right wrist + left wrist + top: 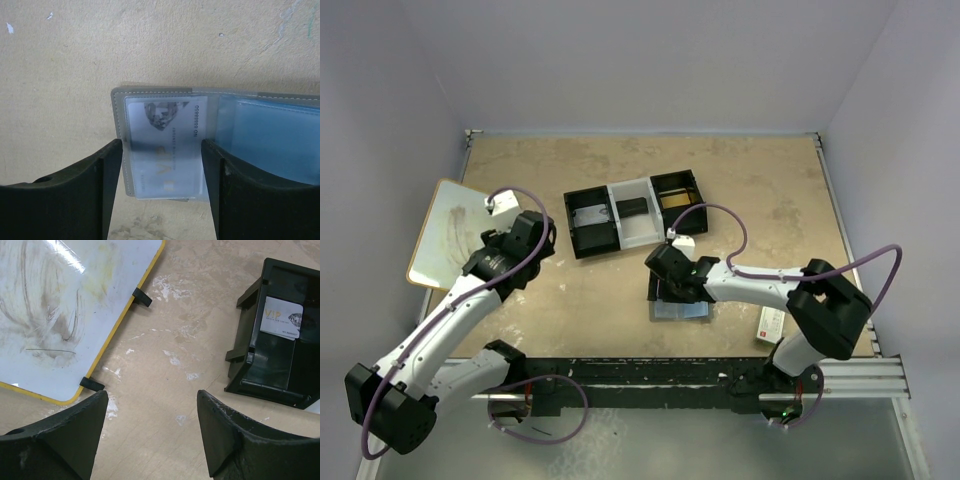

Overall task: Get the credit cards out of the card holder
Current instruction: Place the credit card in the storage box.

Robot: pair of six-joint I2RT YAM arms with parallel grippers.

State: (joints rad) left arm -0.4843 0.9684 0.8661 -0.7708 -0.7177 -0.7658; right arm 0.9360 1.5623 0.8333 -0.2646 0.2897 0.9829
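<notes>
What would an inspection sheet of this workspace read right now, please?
Surface: tan table, white scuffs.
Job's things: card holder open flat; a card in its clear sleeve.
Clutter: three-compartment tray holding a VIP card; smudged whiteboard; white-and-red box.
Pincers: left pincer open over bare table; right pincer open, astride the holder's card panel.
Cables: purple cables loop along both arms.
Surroundings: plain pale walls.

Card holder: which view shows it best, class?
Right wrist view: the card holder lies open, close up, a VIP card under its clear sleeve. The top view shows only a grey patch beneath the right tool. The left wrist view misses it.
</notes>
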